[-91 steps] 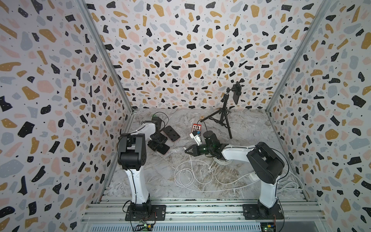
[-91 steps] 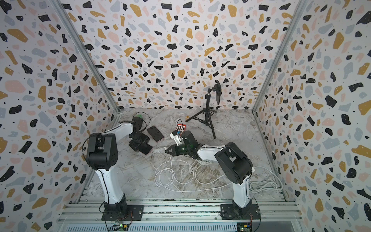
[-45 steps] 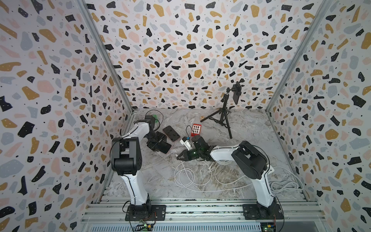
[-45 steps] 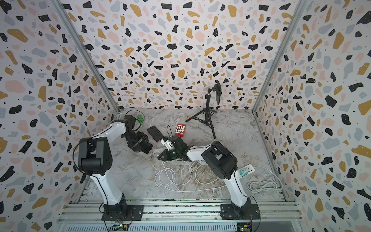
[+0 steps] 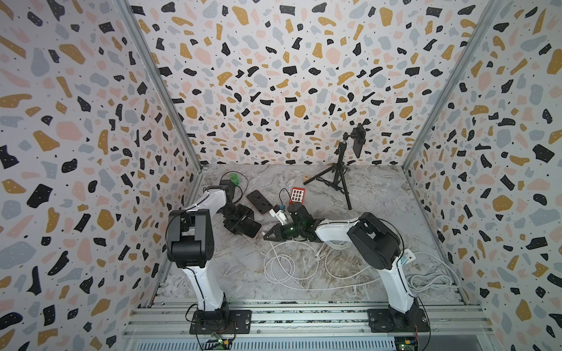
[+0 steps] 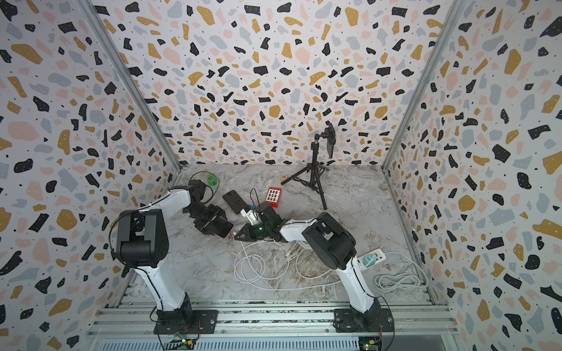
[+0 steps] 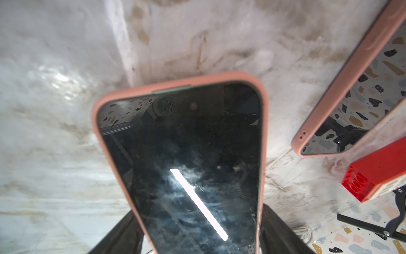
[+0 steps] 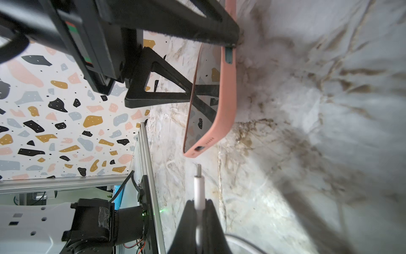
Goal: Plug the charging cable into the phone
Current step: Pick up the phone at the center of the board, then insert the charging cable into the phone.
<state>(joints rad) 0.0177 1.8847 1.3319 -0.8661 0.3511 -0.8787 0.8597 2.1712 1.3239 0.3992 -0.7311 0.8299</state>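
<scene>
Left jaws are clamped across the phone (image 7: 186,165), holding it low over the worktop (image 5: 237,273) with its port (image 8: 198,148) end facing the right arm. Right jaws are pinched shut on the plug (image 8: 198,187), and its metal tip points straight at that port across just a small gap, long axes pretty much lined up. Looks like all it needs is a short straight push from the right arm.

Three terrazzo-patterned walls (image 5: 273,76) in pink, ochre, grey and black, aluminium corner posts (image 5: 160,85), grey-veined marble-look floor (image 5: 380,188), slotted aluminium rails (image 5: 304,317) along the near edge, black tripod (image 5: 339,173) near the back wall, even diffuse light
</scene>
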